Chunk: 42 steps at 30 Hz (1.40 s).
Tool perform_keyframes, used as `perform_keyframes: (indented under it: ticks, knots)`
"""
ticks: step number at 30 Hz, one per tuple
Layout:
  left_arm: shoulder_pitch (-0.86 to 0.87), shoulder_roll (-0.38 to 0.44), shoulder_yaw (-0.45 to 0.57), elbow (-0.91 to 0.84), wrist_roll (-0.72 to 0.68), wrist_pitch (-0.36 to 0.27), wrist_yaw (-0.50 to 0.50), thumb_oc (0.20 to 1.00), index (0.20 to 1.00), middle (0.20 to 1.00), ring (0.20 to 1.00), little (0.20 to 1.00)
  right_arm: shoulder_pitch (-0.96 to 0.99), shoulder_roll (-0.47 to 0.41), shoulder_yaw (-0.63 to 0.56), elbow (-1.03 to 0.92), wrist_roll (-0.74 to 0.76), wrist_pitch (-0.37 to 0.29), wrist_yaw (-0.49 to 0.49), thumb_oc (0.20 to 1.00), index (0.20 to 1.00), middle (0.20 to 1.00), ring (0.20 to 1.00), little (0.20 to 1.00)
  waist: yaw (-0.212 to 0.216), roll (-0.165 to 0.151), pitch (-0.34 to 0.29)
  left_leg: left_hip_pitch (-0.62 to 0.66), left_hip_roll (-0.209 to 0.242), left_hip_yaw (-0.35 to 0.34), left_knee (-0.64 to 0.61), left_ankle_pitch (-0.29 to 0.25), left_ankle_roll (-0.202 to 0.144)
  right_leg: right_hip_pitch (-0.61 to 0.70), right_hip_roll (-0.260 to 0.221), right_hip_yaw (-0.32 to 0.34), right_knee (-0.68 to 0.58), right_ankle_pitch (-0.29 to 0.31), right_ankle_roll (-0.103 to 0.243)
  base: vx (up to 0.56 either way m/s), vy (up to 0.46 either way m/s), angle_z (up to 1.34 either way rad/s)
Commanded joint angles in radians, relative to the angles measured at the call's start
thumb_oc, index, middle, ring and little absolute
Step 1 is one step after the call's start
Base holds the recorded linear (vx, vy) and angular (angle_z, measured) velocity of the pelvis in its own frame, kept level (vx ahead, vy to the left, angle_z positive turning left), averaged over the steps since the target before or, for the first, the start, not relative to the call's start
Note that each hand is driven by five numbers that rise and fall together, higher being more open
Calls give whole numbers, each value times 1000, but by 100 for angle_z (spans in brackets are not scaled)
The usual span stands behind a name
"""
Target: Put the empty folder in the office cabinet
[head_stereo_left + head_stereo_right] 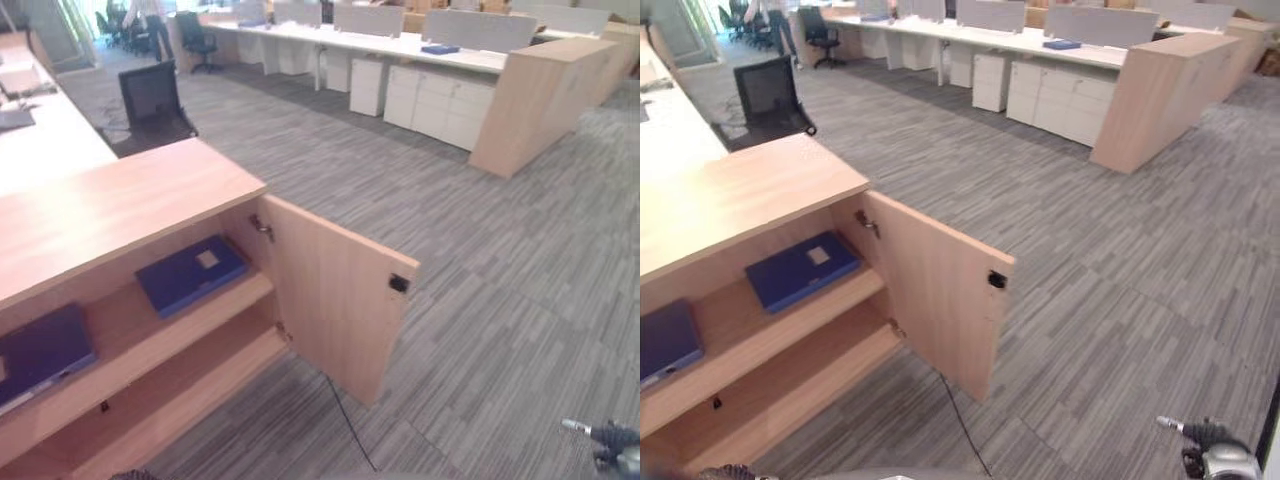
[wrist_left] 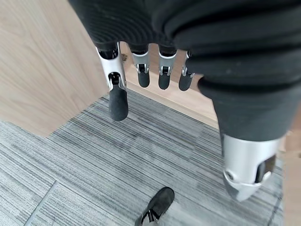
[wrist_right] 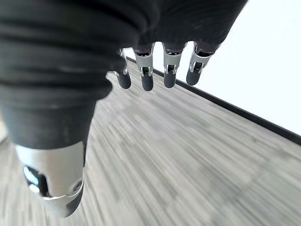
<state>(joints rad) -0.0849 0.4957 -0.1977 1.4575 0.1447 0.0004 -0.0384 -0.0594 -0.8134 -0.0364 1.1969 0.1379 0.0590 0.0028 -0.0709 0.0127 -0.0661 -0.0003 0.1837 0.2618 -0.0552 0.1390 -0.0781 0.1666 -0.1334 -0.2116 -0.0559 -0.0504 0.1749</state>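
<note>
Trouble would likely come from the cabinet door (image 1: 335, 300) left ajar at six o'clock, since the blue folder (image 1: 192, 273) lies shelved at nine o'clock, with left hand (image 2: 141, 70) and right hand (image 3: 155, 70) hanging relaxed and empty.

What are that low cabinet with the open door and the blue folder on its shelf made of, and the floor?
The light wooden cabinet looks like matte wood-grain laminate board, going by its even pale grain. The flat dark blue folder on the upper shelf seems plastic or coated card, smooth with a pale label. The grey floor appears to be striped carpet tiles.
</note>
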Motion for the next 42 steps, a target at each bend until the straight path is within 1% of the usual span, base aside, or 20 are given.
perform_keyframes:
  ticks: [1, 2, 3, 4, 6, 10, 11, 12, 13, 14, 15, 16, 19, 22, 25, 27, 30, 33, 41, 42]
  knots:
    - [-71, 60, 96, 65, 30, 0, -12, 1000, 1000, 1000, 1000, 1000, -37, 87, 11, -365, -56, -40, -56, 1000, 1000, 1000, 1000, 1000, -16, -87, 57, 52, -104, 16, -32, -146, 35, -145, -24, 45, 23, 60, 4, -41, -241, 38]
    - [-64, 54, 115, 61, 38, 0, -8, 1000, 1000, 1000, 1000, 1000, 41, 126, -17, -532, -94, -35, -59, 1000, 1000, 1000, 1000, 1000, -20, -83, 55, 47, -99, 14, -32, -142, 34, -147, -19, 42, 24, 57, 0, -55, -247, 3]
    - [-55, 52, 146, 56, 56, -1, 7, 1000, 1000, 1000, 1000, 1000, 148, 161, -57, -686, -97, -57, -56, 1000, 1000, 1000, 1000, 1000, -23, -71, 61, 46, -86, 5, -32, -130, 25, -138, -5, 31, 27, 43, -13, -71, -266, -6]
    - [-61, 62, 135, 45, 47, -13, -11, 1000, 1000, 1000, 1000, 1000, 129, 145, -33, -731, -52, -90, -54, 1000, 1000, 1000, 1000, 1000, -14, -65, 66, 39, -63, -3, -32, -105, 10, -131, 14, 15, 30, 26, -30, -72, -266, 18]
    - [-61, 96, 143, 37, 52, -15, -29, 1000, 1000, 1000, 1000, 1000, 118, 131, 1, -812, -37, -105, -26, 1000, 1000, 1000, 1000, 1000, -4, -59, 73, 39, -41, -10, -32, -85, -4, -117, 33, 3, 21, 17, -43, -50, -212, 53]
    - [-78, 175, 144, 44, 84, -28, -53, 1000, 1000, 1000, 1000, 1000, 89, 79, 100, -967, 0, -146, 56, 1000, 1000, 1000, 1000, 1000, 18, -49, 74, 34, -10, -25, -32, -51, -23, -81, 65, -22, -5, -1, -64, -20, -147, 6]
    - [-83, 187, 145, 45, 88, -27, -56, 1000, 1000, 1000, 1000, 1000, 82, 76, 117, -983, 11, -153, 63, 1000, 1000, 1000, 1000, 1000, 22, -48, 74, 34, -6, -27, -32, -47, -26, -75, 70, -25, -10, -4, -67, -5, -116, 10]
    - [-37, 165, 166, -8, 102, -32, -38, 1000, 1000, 1000, 1000, 1000, 76, 83, 129, -1039, 30, -153, 66, 1000, 1000, 1000, 1000, 1000, 39, -47, 77, 30, -1, -35, -32, -41, -27, -66, 77, -37, -19, -8, -74, -4, -85, 27]
    - [-12, 161, 169, -34, 97, -32, -40, 1000, 1000, 1000, 1000, 1000, 67, 90, 144, -1029, 58, -166, 79, 1000, 1000, 1000, 1000, 1000, 49, -46, 76, 24, 0, -41, -32, -34, -28, -66, 80, -42, -23, -9, -77, -7, -86, 42]
    - [-4, 163, 167, -35, 85, -29, -41, 1000, 1000, 1000, 1000, 1000, 41, 94, 170, -1024, 78, -166, 82, 1000, 1000, 1000, 1000, 1000, 62, -46, 79, 21, 5, -45, -32, -28, -30, -64, 84, -48, -27, -10, -80, -4, -91, 40]
    - [0, 163, 159, -31, 79, -22, -47, 1000, 1000, 1000, 1000, 1000, 20, 103, 235, -1069, 91, -165, 108, 1000, 1000, 1000, 1000, 1000, 79, -50, 85, 16, 10, -50, -30, -21, -35, -59, 91, -59, -31, -9, -84, -2, -86, 26]
    - [5, 160, 159, -32, 77, -23, -49, 1000, 1000, 1000, 1000, 1000, 13, 102, 251, -1087, 93, -166, 121, 1000, 1000, 1000, 1000, 1000, 85, -49, 85, 13, 12, -53, -31, -19, -36, -61, 93, -63, -31, -10, -85, 1, -68, 21]
    - [12, 149, 149, -38, 63, -27, -50, 1000, 1000, 1000, 1000, 1000, -44, 106, 284, -1047, 106, -172, 105, 1000, 1000, 1000, 1000, 1000, 101, -50, 83, 0, 18, -64, -32, -11, -41, -63, 100, -79, -31, -14, -88, 17, -35, 28]
    - [18, 139, 152, -39, 57, -27, -45, 1000, 1000, 1000, 1000, 1000, -58, 99, 283, -1040, 107, -169, 100, 1000, 1000, 1000, 1000, 1000, 106, -49, 81, -9, 18, -72, -32, -7, -43, -64, 102, -88, -31, -15, -90, 13, -14, 19]
    - [33, 104, 147, -33, 33, -25, -34, 1000, 1000, 1000, 1000, 1000, -124, 103, 310, -978, 133, -167, 83, 1000, 1000, 1000, 1000, 1000, 124, -51, 82, -17, 18, -90, -32, -3, -47, -60, 107, -104, -31, -22, -97, 27, -11, 9]
    - [35, 98, 145, -32, 30, -25, -32, 1000, 1000, 1000, 1000, 1000, -140, 108, 319, -961, 137, -169, 81, 1000, 1000, 1000, 1000, 1000, 125, -51, 79, -24, 18, -94, -32, -1, -47, -64, 107, -109, -31, -21, -97, 12, -2, 11]
    - [49, 62, 140, -28, 1, -21, -9, 1000, 1000, 1000, 1000, 1000, -241, 145, 368, -883, 163, -170, 54, 1000, 1000, 1000, 1000, 1000, 150, -55, 83, -27, 16, -108, -32, 3, -51, -57, 109, -119, -31, -27, -102, 20, 1, 8]
    - [56, 46, 137, -26, -8, -22, 0, 1000, 1000, 1000, 1000, 1000, -285, 165, 395, -872, 187, -174, 52, 1000, 1000, 1000, 1000, 1000, 159, -55, 82, -33, 13, -117, -32, 5, -51, -59, 109, -125, -31, -27, -104, 4, 8, 10]
    - [57, 34, 123, -29, -21, -21, 11, 1000, 1000, 1000, 1000, 1000, -386, 249, 533, -808, 240, -165, 89, 1000, 1000, 1000, 1000, 1000, 194, -54, 84, -36, 9, -133, -32, 8, -55, -51, 109, -138, -31, -33, -107, 3, 5, 3]
    - [52, 34, 120, -32, -28, -22, 14, 1000, 1000, 1000, 1000, 1000, -399, 265, 564, -814, 275, -162, 110, 1000, 1000, 1000, 1000, 1000, 200, -54, 85, -36, 7, -136, -32, 9, -55, -50, 108, -139, -31, -33, -108, -2, 14, 7]
